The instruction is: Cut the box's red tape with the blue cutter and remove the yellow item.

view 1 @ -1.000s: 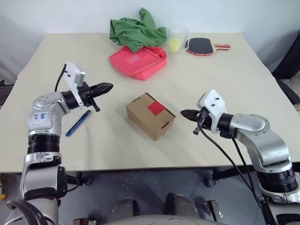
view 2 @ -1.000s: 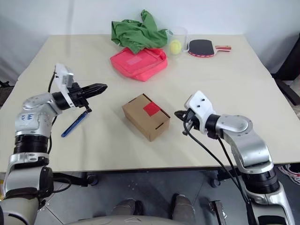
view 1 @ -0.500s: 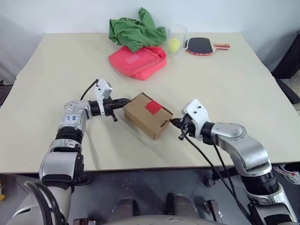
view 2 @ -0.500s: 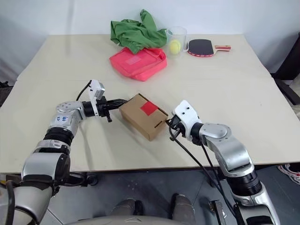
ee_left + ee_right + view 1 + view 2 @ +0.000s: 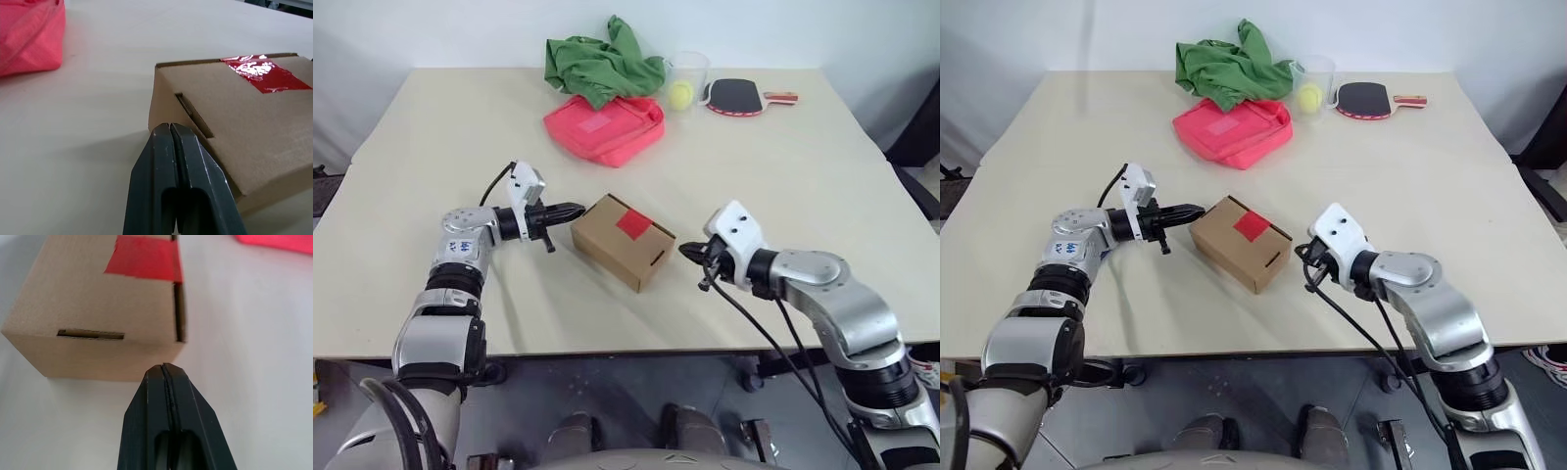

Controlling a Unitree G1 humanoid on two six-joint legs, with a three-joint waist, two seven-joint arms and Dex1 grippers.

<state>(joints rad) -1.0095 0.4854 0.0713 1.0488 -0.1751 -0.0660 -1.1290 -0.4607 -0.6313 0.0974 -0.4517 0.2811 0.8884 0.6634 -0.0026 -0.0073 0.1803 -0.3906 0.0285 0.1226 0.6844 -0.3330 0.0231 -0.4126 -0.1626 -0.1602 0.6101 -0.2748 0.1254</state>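
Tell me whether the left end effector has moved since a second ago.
Yes. The left end effector has swung in toward the box; its shut tip now sits at the box's left end, where before a stretch of table lay between them.

Count on table (image 5: pixel 431 127): 1 cardboard box (image 5: pixel 623 240), centre. 1 red tape patch (image 5: pixel 635 224) on box top. 1 pink-red pouch (image 5: pixel 604 127), 12 o'clock of box. 1 green cloth (image 5: pixel 599 61), heaped just beyond pouch, 12 o'clock. 1 clear cup (image 5: pixel 688 70), approx. 1 o'clock. 1 yellow-green ball (image 5: pixel 679 94) by cup. 1 paddle (image 5: pixel 741 96), black face, 1–2 o'clock. Grippers: 2, left gripper (image 5: pixel 576 209) at 9 o'clock of box, right gripper (image 5: pixel 685 251) at 3 o'clock. Total loose items: 7 excl. tape, incl. blue cutter under left arm.
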